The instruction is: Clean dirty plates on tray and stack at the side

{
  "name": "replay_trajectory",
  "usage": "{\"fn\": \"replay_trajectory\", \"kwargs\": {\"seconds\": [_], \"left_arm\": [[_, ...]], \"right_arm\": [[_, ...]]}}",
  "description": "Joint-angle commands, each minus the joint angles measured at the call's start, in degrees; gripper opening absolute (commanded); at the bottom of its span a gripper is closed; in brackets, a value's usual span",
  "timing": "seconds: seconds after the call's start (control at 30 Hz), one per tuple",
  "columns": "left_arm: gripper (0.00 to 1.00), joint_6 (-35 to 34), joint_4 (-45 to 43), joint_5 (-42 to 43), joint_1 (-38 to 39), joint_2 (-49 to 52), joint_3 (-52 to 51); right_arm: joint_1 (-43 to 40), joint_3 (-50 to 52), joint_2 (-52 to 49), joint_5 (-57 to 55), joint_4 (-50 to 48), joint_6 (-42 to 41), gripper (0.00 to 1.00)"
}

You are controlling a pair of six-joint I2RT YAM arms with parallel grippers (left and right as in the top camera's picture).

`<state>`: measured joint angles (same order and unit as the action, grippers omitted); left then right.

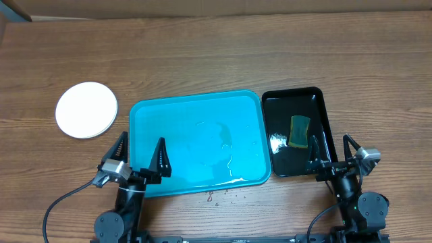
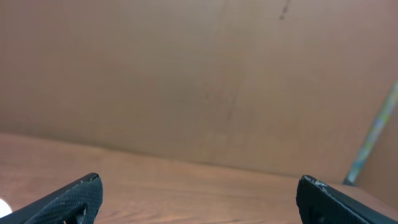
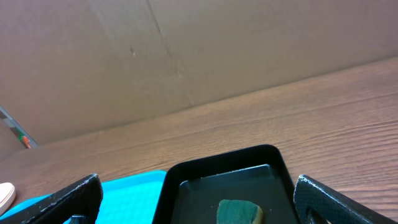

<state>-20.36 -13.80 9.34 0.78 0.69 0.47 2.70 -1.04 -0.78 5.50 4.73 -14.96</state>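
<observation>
The turquoise tray (image 1: 196,143) lies in the middle of the table with nothing on it but a wet sheen. The plates (image 1: 86,109) sit in a white stack on the table to the tray's left; only the top white one shows. My left gripper (image 1: 140,156) is open and empty over the tray's front left corner. My right gripper (image 1: 332,151) is open and empty at the front right edge of the black tray (image 1: 297,101). The right wrist view shows the turquoise tray's corner (image 3: 118,193) and a plate edge (image 3: 6,195) at far left.
A green and yellow sponge (image 1: 300,130) lies in the black tray, which holds water; both show in the right wrist view, the sponge (image 3: 239,211) in the black tray (image 3: 186,180). Small water drops (image 1: 219,196) dot the table in front of the turquoise tray. A cardboard wall stands behind the table.
</observation>
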Motion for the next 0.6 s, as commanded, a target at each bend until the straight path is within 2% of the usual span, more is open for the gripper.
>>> {"fn": "replay_trajectory", "kwargs": {"seconds": [0.0,0.17,0.33,0.57], "left_arm": [[1.0,1.6,4.44,-4.02,0.46,-0.48,-0.2],[1.0,9.84,18.05,-4.07,0.44,-0.48,-0.2],[1.0,22.01,17.94,-4.46,0.44,-0.48,-0.2],[1.0,23.17,17.88,-4.44,0.44,-0.48,-0.2]], "right_arm": [[-0.2,0.57,0.61,-0.76,-0.31,0.2,1.0],[-0.2,0.57,0.61,-0.79,-0.31,0.2,1.0],[-0.2,0.57,0.61,-0.76,-0.31,0.2,1.0],[-0.2,0.57,0.61,-0.76,-0.31,0.2,1.0]]}}
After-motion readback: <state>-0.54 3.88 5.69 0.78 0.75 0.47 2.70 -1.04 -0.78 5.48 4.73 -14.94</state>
